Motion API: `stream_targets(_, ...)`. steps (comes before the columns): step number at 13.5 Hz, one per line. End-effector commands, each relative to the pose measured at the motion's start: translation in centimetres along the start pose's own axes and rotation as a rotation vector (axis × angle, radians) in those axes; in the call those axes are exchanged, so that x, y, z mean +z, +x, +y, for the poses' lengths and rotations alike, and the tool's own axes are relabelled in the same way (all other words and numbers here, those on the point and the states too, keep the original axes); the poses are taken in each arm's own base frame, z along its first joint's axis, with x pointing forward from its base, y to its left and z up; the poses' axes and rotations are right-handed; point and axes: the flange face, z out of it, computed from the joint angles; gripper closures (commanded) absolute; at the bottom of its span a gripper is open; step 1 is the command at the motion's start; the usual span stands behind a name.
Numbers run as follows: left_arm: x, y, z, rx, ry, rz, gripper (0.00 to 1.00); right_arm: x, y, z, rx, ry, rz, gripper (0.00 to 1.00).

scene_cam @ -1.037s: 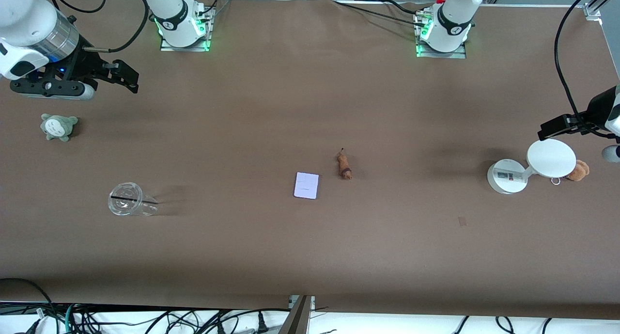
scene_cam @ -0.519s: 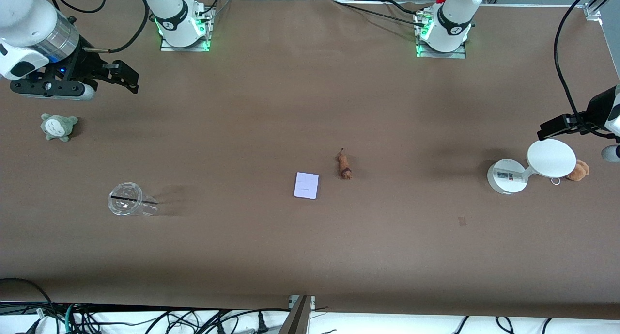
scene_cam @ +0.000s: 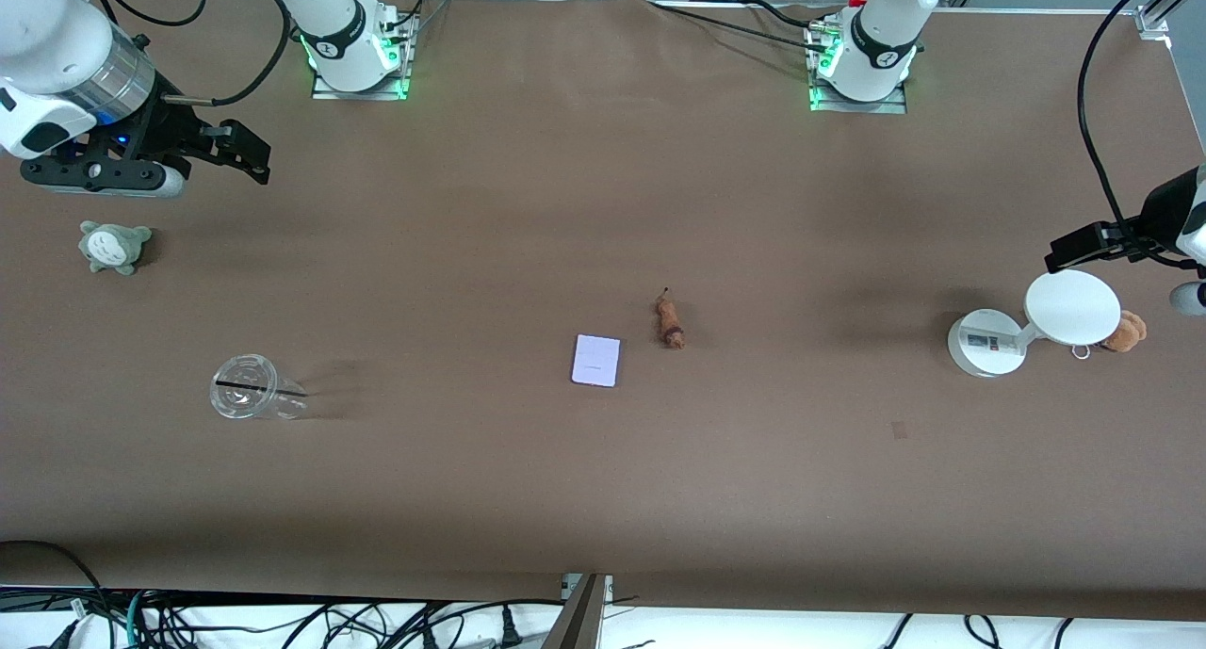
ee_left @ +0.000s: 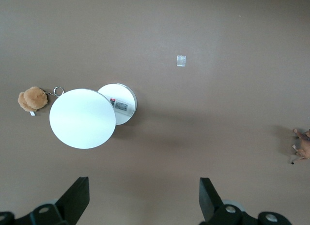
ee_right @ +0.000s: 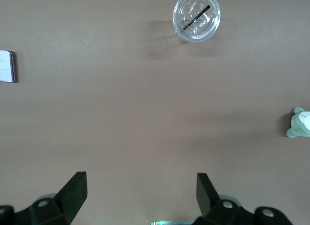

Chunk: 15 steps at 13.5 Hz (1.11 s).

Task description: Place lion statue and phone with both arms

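Observation:
The lion statue [scene_cam: 670, 321], a tiny reddish-brown figurine with a dark band, lies on the table's middle. It also shows at the edge of the left wrist view [ee_left: 302, 145]. The phone [scene_cam: 596, 360], a flat pale lavender rectangle, lies beside it, nearer the front camera; its edge shows in the right wrist view [ee_right: 6, 66]. My left gripper [scene_cam: 1093, 244] [ee_left: 144, 191] is open and empty, up over the left arm's end of the table. My right gripper [scene_cam: 247, 154] [ee_right: 140, 186] is open and empty, up over the right arm's end.
A white round disc on a stand [scene_cam: 1072, 308] [ee_left: 82, 118] and an orange-brown plush bear [scene_cam: 1126, 331] [ee_left: 31, 99] sit below the left gripper. A grey-green plush [scene_cam: 113, 246] [ee_right: 300, 123] and a clear lidded cup [scene_cam: 250, 399] [ee_right: 196, 16] sit near the right gripper.

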Motion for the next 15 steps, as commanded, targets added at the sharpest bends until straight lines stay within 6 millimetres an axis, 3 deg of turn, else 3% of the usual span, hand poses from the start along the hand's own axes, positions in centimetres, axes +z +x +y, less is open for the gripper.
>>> stream_targets(1, -0.1, -0.1, -0.2, 0.012, -0.028, -0.004, 0.00, -0.2, 0.0, 0.4, -0.003, -0.001, 0.010, 0.00)
stream_targets(15, 0.0, 0.1, -1.3, -0.007, -0.050, -0.007, 0.00, -0.3, 0.0, 0.3, -0.005, 0.001, 0.011, 0.00)
